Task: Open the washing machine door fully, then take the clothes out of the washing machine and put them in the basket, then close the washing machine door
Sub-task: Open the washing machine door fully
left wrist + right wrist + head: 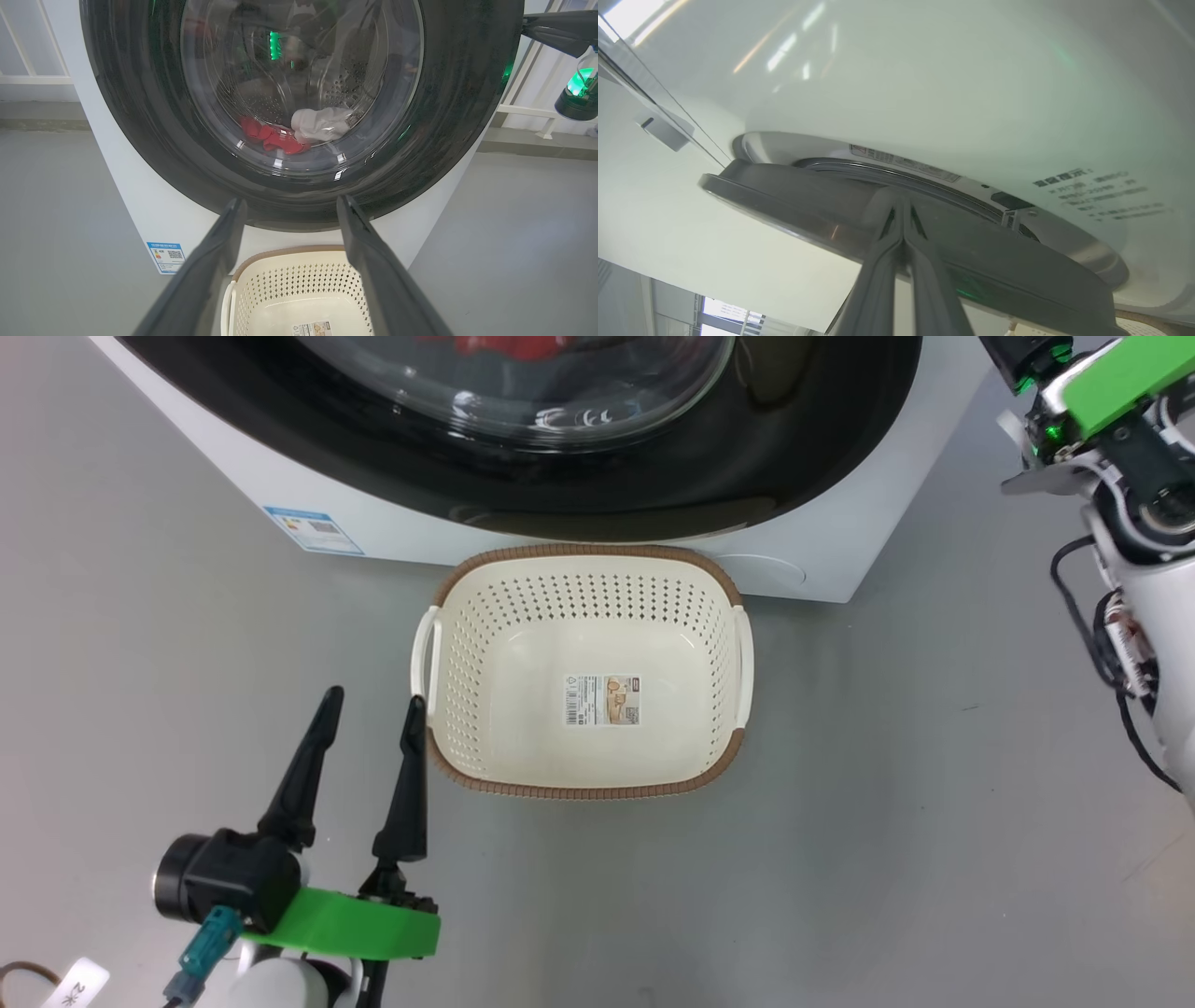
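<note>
The washing machine (392, 518) stands at the top of the head view. Its door (803, 448) has a glossy black rim around a glass bowl. Through the glass I see the clothes in the drum, a red garment (273, 137) beside a white one (320, 123). The basket (579, 553) sits on the floor in front of the machine, with nothing in it but its label. My left gripper (373, 700) is open just left of the basket and holds nothing. My right gripper (903, 205) is shut, its tips pressed at the door's edge (784, 196). The door stands slightly ajar there, and the latch (1011, 200) shows in the gap.
Grey floor (934, 803) spreads around the basket. My right arm (1111, 401) reaches up at the machine's right side. A blue sticker (313, 530) marks the machine's lower front. White railings (542, 112) stand behind the machine.
</note>
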